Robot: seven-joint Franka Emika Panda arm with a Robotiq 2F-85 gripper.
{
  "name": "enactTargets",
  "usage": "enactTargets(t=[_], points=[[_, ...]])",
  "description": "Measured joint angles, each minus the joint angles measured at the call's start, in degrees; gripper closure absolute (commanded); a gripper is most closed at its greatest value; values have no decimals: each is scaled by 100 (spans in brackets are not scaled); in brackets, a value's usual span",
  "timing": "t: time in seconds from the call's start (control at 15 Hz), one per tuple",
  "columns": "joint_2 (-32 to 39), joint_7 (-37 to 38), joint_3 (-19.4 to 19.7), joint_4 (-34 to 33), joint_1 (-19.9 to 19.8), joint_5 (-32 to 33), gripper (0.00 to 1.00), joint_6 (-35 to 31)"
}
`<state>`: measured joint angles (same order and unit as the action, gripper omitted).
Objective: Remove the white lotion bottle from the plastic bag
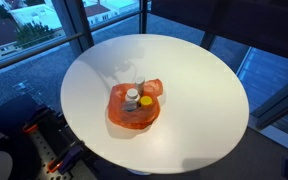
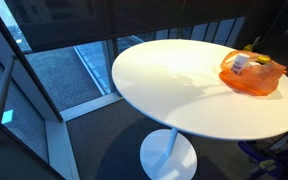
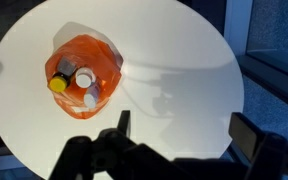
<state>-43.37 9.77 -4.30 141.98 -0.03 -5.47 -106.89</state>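
Observation:
An orange plastic bag (image 3: 102,62) lies on the round white table (image 3: 174,60), left of centre in the wrist view. Several bottles stand in it: two with white caps (image 3: 85,77) (image 3: 90,98) and one with a yellow cap (image 3: 57,86). I cannot tell which one is the white lotion bottle. The bag also shows in both exterior views (image 1: 134,112) (image 2: 252,78), with a white bottle (image 1: 132,98) (image 2: 241,64) sticking out. My gripper (image 3: 184,130) is open and empty, high above the table and to the right of the bag. It is out of view in both exterior views.
The table's single pedestal (image 2: 168,155) stands on a dark floor next to glass walls (image 2: 54,70). The robot's base and equipment (image 1: 44,140) sit at the table's edge. The arm's shadow (image 3: 159,95) falls on the tabletop beside the bag.

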Motion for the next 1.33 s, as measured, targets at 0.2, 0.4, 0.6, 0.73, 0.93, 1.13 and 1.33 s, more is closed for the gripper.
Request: enactTargets(t=[0.2, 0.4, 0.6, 0.73, 0.93, 1.13, 1.33], points=[[350, 24, -71, -355, 0, 0, 0, 2], [766, 60, -75, -702, -34, 24, 0, 35], [1179, 116, -65, -942, -142, 84, 0, 35], [1443, 129, -37, -1023, -217, 155, 0, 15], [1809, 129, 40, -1033, -291, 224, 0, -182], [2192, 129, 127, -1030, -317, 282, 0, -569], [2565, 129, 220, -1029, -319, 282, 0, -961]])
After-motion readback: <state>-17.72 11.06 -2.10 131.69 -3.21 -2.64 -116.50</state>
